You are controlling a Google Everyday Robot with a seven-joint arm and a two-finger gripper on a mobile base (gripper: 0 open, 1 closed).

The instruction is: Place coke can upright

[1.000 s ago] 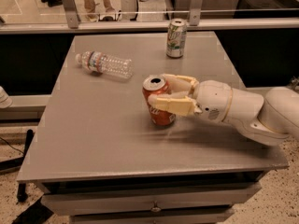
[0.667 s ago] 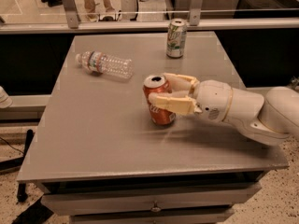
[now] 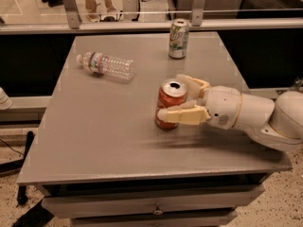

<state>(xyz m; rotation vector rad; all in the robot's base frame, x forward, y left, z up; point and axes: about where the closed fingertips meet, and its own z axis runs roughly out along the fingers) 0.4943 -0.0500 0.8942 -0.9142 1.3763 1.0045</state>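
Observation:
The coke can (image 3: 166, 100), red-orange with a silver top, leans slightly right on the grey table (image 3: 104, 126), right of its middle. My gripper (image 3: 173, 97) reaches in from the right with one cream finger across the can's front and the other behind it. The jaws are wide open around the can, and its base is on or just above the tabletop. The white arm (image 3: 251, 115) runs off toward the right edge.
A green-and-silver can (image 3: 178, 38) stands upright near the table's far edge. A clear plastic water bottle (image 3: 105, 65) lies on its side at the far left. A metal rail and glass partition run behind the table. Drawers sit below the front edge.
The coke can's top has swung right, from leaning left to leaning slightly right. The gripper has come down slightly with it. The bottle and green can have not moved.

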